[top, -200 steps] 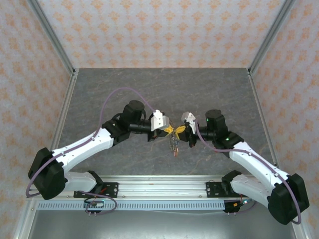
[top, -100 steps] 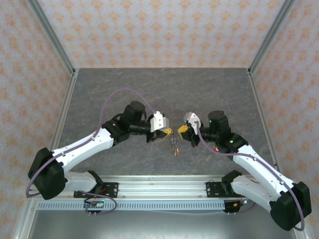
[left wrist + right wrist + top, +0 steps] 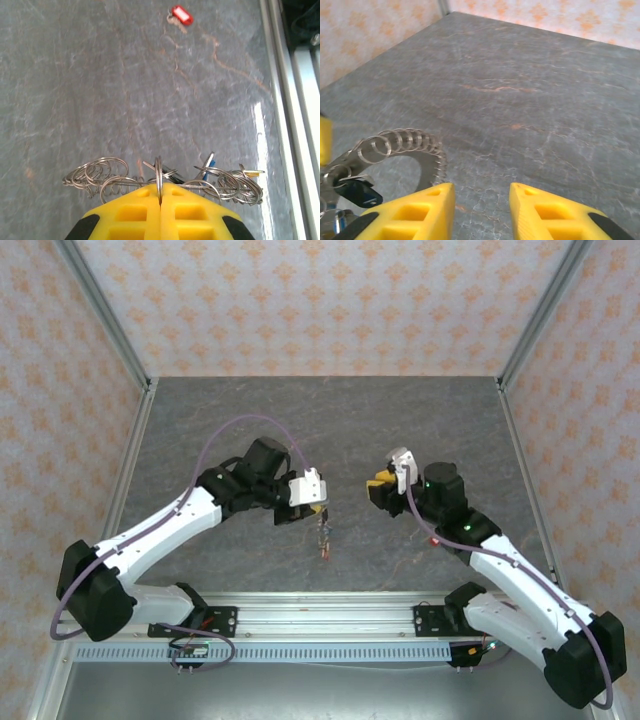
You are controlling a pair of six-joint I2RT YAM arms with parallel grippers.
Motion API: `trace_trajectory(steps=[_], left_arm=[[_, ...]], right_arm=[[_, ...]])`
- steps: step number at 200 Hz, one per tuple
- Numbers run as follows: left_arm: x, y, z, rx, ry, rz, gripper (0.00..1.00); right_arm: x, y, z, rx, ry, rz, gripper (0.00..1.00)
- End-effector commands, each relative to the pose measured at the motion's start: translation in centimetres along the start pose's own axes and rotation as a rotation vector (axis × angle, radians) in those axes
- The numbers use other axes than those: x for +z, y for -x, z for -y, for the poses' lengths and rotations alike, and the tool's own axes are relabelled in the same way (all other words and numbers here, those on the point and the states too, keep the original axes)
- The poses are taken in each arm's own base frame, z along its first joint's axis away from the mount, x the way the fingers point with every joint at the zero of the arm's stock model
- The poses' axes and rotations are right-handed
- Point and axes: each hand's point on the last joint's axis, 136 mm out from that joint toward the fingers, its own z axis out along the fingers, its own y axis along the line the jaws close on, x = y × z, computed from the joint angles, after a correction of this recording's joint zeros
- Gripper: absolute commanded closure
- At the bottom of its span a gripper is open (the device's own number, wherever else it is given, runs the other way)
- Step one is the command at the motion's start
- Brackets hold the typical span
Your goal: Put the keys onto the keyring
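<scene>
- The left gripper (image 3: 160,190) is seen pressed shut on the wire of the keyring (image 3: 120,184), which is held clear of the table (image 3: 100,75).
- Several keys (image 3: 207,164) are hung on that ring: a blue-headed one and a yellowish one (image 3: 252,173) can be made out to the right of the fingers.
- From above, the ring and its keys are seen dangling just below the left gripper (image 3: 312,508), between the two arms.
- The right gripper (image 3: 481,192) is held partly open, with nothing between its jaws; it is moving, apart from the ring, whose coiled rim (image 3: 402,142) is caught at the left of its view, with a dark key head (image 3: 362,194) beneath.
- A red key (image 3: 181,15) is seen lying loose on the table, well apart from the ring.
- The step in hand is judged to be the gap between threadings: the ring is kept presented by one arm while the other is free.
- The next move is judged to call for the red key to be picked up by the right gripper, with its small loop left exposed, and brought to the ring's open end.
- The ring would have to be kept steady meanwhile, as the hung keys could swing.
</scene>
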Motion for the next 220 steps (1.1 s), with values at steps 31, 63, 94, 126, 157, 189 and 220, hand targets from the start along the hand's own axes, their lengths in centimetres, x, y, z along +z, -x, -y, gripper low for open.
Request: trace_trajectory(steps=[31,63,94,126,157,189,220], left_arm=[[1.7,-2.4,1.3,0.050,-0.125,-0.150,1.00],[4.8,-2.1,1.6,0.078,-0.184,-0.207,1.00],[7.9,-1.5,2.2,0.104,-0.228,-0.258,1.00],[10.8,-2.2,3.4,0.139,-0.280,-0.348,1.00],[13.0,-2.9,4.4,0.136,-0.299,-0.398,1.00],[14.2,-3.0,5.6,0.114,-0.324,-0.394,0.93],[14.2,-2.1,6.1,0.055,-0.320,-0.333,0.83]], right_arm=[[-0.6,-0.1,3.9,0.239,-0.212,0.019,0.66],[-0.8,-1.6,5.2,0.344,-0.268,-0.016,0.67],[-0.9,-3.6,5.6,0.446,-0.283,-0.061,0.68],[-0.9,-5.8,6.1,0.537,-0.323,-0.099,0.69],[-0.8,-8.6,7.2,0.640,-0.397,-0.144,0.68],[0.3,-11.7,7.0,0.734,-0.402,-0.241,0.70],[2.4,-12.7,4.9,0.825,-0.256,-0.276,0.67]])
